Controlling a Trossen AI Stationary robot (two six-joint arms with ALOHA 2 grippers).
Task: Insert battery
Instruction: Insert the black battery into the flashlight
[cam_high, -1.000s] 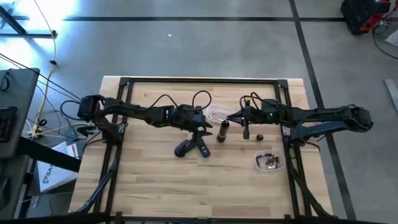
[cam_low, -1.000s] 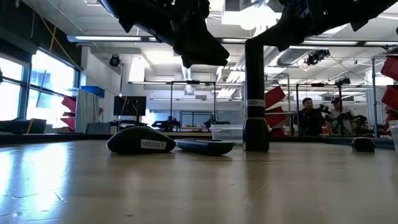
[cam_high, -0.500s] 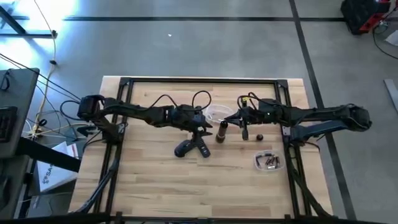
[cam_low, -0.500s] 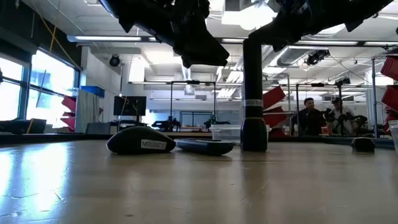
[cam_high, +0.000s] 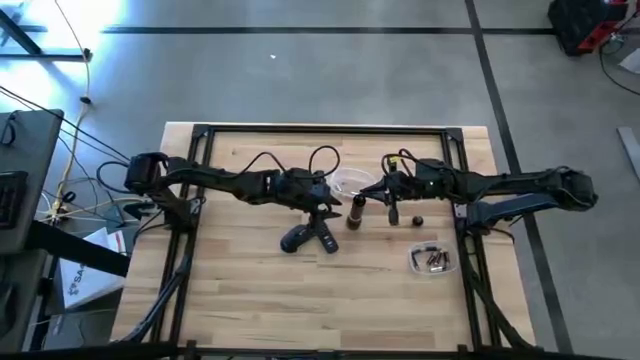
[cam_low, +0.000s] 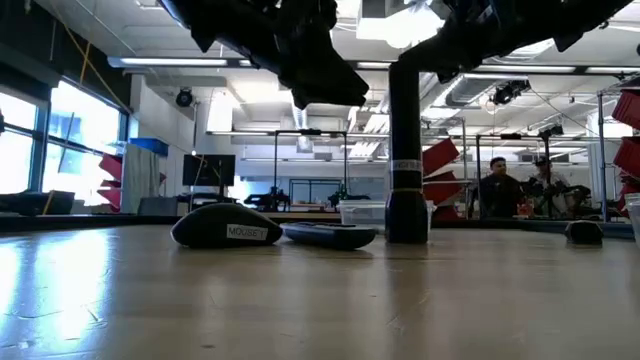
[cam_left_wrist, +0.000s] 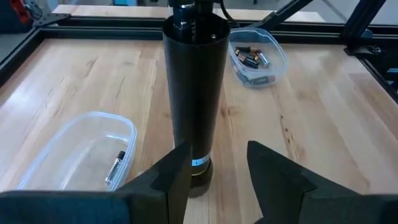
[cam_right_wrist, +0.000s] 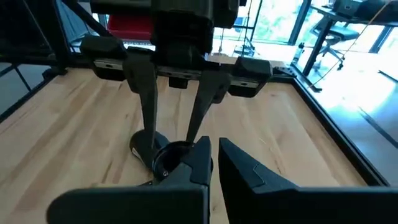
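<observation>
Shifting a touch toward the bench's (cam_high: 250, 300) left edge with the right arm, the tube (cam_low: 406, 150) is standing upright mid-bench while everything else is staying put. Going left to right: the mouse (cam_low: 225, 228), rounded matte plastic, is lying beside a flat remote control. The left gripper (cam_left_wrist: 214, 168) is hanging spread wide, its fingers flanking the tube's base and gripping nothing. The clear tub (cam_left_wrist: 74, 149), thin glossy plastic, is sitting toward the back edge, holding one loose battery (cam_left_wrist: 115, 167). The tube is a smooth, dark, rigid cylinder, tall and tippy. The right gripper (cam_right_wrist: 214, 163) is sitting at its top, fingers pressed nearly together, apparently pinching the rim. A small dark cap (cam_low: 584, 232) is lying further right. A second tub (cam_left_wrist: 256, 56) of spare batteries is sitting near the right edge. Judging the step: steadying the tube is coming first, so the left fingers should be closing low and square on it, keeping it vertical before any battery is lowered in.
</observation>
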